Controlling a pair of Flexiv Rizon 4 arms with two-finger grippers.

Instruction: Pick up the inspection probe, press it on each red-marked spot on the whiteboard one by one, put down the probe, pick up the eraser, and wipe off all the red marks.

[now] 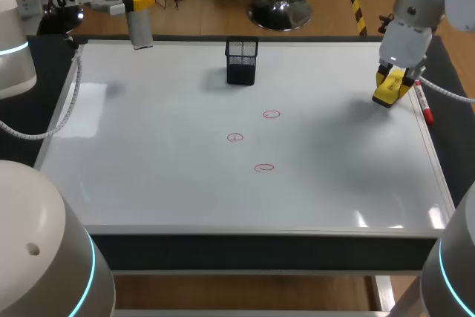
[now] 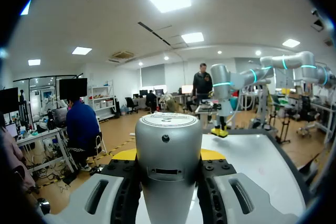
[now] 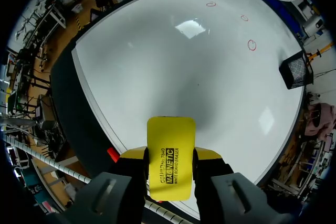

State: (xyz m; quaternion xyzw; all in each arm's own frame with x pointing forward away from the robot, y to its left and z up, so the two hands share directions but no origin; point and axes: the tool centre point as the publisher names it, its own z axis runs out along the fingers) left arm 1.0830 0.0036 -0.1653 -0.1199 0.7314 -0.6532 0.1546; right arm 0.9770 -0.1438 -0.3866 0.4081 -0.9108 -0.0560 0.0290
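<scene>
Eraser (image 3: 171, 145), black-lettered, in right gripper (image 3: 170, 162)

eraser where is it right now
The yellow eraser is clamped in the right claw at the whiteboard's right edge in the head view, beside a red marker.

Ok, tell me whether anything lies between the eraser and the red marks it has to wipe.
Nothing visible does. Bare whiteboard runs from the eraser in the right gripper to the red marks. The black mesh holder stands farther back, off that line.
</scene>
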